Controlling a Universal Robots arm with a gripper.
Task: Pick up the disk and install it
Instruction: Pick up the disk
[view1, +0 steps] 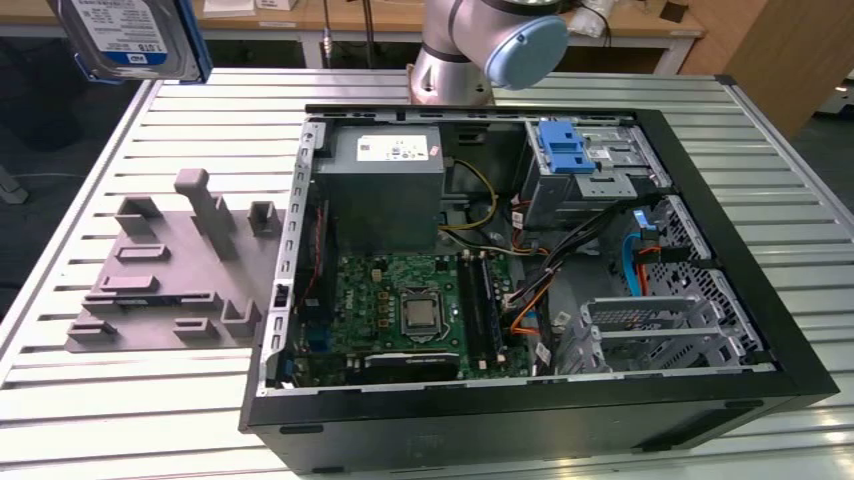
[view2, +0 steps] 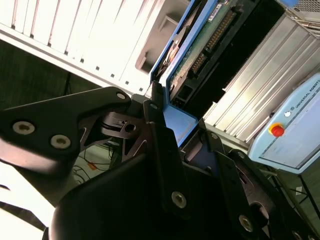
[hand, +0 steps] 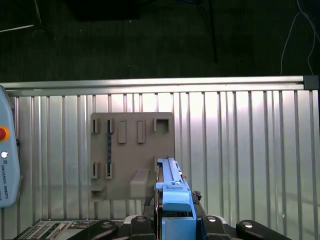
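In the second wrist view the gripper (view2: 172, 117) is clamped on the disk (view2: 200, 40), its black fingers (view2: 155, 107) pressing the blue carrier frame. The disk's far end runs out of the picture.

In the first wrist view the disk (hand: 172, 185) is seen edge-on, held high above the grey fixture (hand: 130, 150) and the slatted table (hand: 250, 150).

In the exterior view the open computer case (view1: 534, 420) lies nearest, its cage with a blue latch (view1: 587, 160) behind tangled cables. The disk (view1: 134, 35) hangs at the exterior view's upper left, its top cut off.
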